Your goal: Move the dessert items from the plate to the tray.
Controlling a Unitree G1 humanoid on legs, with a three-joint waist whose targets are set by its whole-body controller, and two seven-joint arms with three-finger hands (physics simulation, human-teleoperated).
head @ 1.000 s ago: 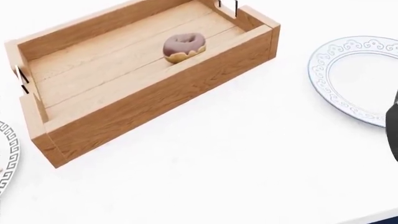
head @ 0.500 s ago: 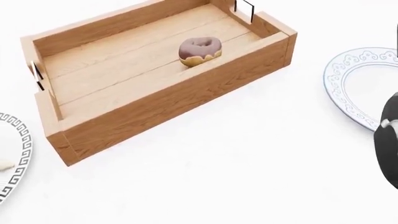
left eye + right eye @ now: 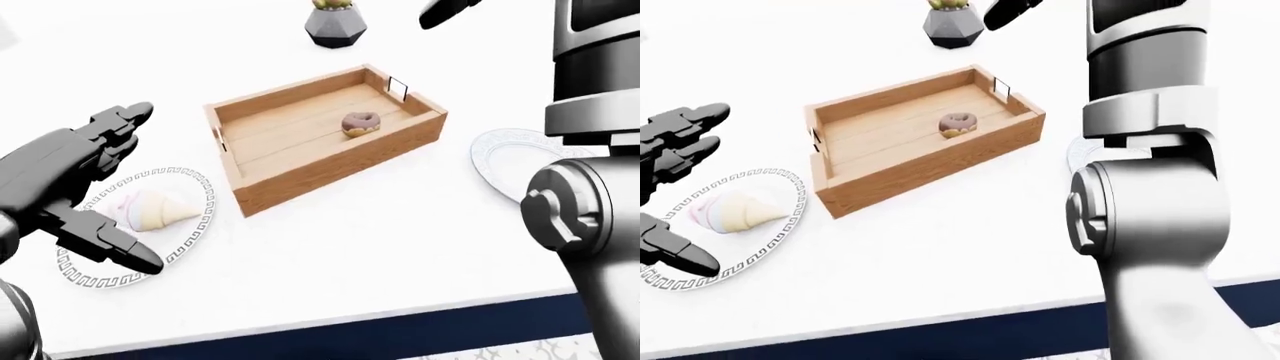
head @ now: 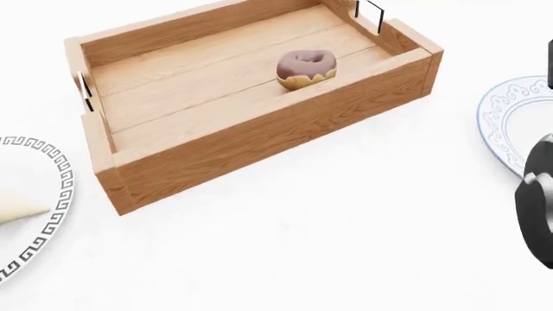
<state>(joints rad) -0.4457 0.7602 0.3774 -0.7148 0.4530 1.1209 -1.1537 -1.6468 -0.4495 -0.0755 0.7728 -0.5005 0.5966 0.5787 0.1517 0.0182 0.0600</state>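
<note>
My left hand (image 3: 75, 191) has its fingers (image 3: 115, 127) spread wide with the thumb (image 3: 110, 247) well apart from them, and it holds nothing. In the left-eye view it hangs just beside the ice cream cone (image 3: 150, 210), at about 9 o'clock from it, apparently above the patterned plate (image 3: 195, 225) and not touching it.

My right hand (image 3: 448, 11) is raised to the top edge of the eye views, near the plant pot (image 3: 335, 26). Only a dark tip shows, so I can't tell whether it is open or closed, and I see nothing in it.

The donut (image 4: 306, 69) already sits in the wooden tray (image 4: 259, 139), toward its right end. The blue-rimmed plate (image 3: 500, 161) at 3 o'clock from the tray looks bare where it shows, though my right arm (image 3: 1145, 217) covers part of it. So I judge one item is done and the cone is left.

Plan for the grab:
- Bring the left hand toward 3 o'clock until the cone sits between fingers and thumb, then lower.
- Grip the thick scoop end, not the tapered tip, which would likely squirt out of a three-finger pinch.
- Close slowly, because the cone lies on its side and may roll on the plate.
- Lift clear of the tray's near wall before moving toward 1 o'clock.
- Set it down in the tray's left half, well apart from the donut.
</note>
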